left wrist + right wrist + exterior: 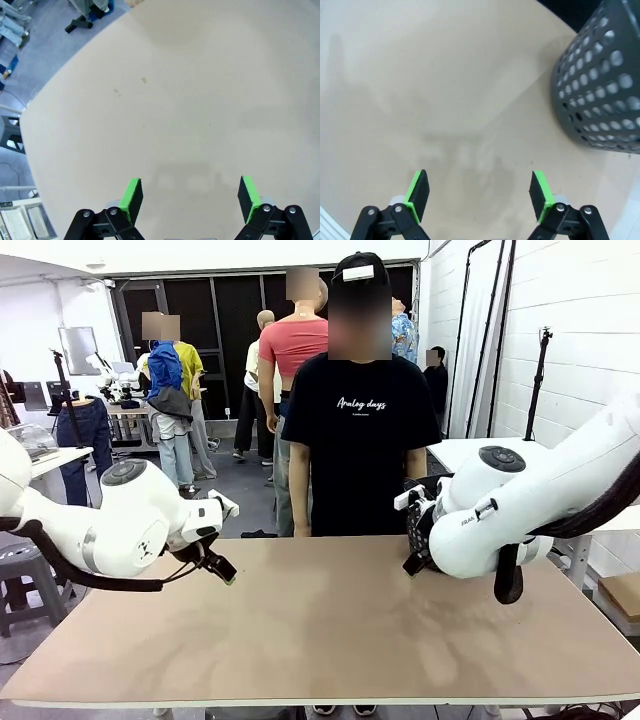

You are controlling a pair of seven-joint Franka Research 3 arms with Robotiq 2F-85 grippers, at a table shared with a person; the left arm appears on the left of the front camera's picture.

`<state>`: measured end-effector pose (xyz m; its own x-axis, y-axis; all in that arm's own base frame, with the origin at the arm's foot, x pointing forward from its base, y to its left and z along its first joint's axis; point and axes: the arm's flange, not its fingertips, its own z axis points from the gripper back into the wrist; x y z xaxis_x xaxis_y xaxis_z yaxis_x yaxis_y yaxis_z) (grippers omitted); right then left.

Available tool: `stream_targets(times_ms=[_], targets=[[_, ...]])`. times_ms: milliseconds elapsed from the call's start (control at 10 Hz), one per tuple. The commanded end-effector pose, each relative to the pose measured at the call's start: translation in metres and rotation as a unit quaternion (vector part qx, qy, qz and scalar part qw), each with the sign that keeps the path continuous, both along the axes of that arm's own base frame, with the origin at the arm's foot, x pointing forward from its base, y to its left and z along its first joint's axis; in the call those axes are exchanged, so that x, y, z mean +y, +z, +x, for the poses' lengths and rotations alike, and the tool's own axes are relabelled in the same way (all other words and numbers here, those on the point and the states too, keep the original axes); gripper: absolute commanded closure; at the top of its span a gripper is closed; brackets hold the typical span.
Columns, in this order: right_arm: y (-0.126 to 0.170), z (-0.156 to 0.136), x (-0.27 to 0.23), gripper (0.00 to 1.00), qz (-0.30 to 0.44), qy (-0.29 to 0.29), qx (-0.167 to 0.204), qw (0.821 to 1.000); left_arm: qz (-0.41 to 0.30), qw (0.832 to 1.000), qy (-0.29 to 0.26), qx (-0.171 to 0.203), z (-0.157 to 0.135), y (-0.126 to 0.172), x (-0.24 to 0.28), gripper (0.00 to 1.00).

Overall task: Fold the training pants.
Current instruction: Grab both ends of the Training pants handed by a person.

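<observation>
- The left gripper (190, 180) hovers over the tan table (320, 640) on its left side, jaws spread wide, holding nothing.
- The right gripper (479, 173) hovers over the right side, also wide apart and empty.
- A dark perforated basket (600, 85) stands near it, farther back.
- A person (360, 430) stands at the far edge, in the middle.
- Where the training pants lie cannot be told.

Tan table (320, 630), dark mesh basket (600, 90), standing person (358, 430)

My left arm (125, 520) and right arm (500, 515) are rounded white shells trailing black cables (95, 582); left tool (190, 181) and right tool (479, 174) black, green pads (132, 196).
</observation>
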<state>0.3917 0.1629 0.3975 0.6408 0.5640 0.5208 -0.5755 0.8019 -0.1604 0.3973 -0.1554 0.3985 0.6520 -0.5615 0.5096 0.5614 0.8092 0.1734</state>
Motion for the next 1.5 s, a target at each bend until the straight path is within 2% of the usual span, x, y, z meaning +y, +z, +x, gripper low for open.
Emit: stream_targets(times_ms=[0,200,300,600,800,1400], targets=[[0.041,-0.025,-0.014,0.0,0.021,-0.003,0.006,1.0,0.011,1.0,0.009,-0.007,-0.017,0.045,-0.003,0.0],[0.077,-0.051,-0.023,0.0,0.021,0.003,0.007,1.0,0.01,1.0,0.002,-0.001,-0.041,0.078,-0.004,0.0],[0.09,-0.054,-0.023,0.0,0.021,0.007,0.0,1.0,0.011,1.0,0.001,-0.01,-0.047,0.094,-0.004,0.0],[0.115,-0.069,-0.023,0.0,0.033,0.017,-0.014,0.999,0.009,1.0,-0.003,-0.024,-0.071,0.127,-0.009,0.0],[0.128,-0.067,-0.019,0.0,0.036,0.024,-0.03,0.999,0.009,0.999,-0.002,-0.034,-0.063,0.138,-0.009,0.0],[0.152,-0.079,-0.019,0.0,0.04,0.028,-0.058,0.997,0.008,0.998,-0.008,-0.068,-0.078,0.166,-0.015,0.0]])
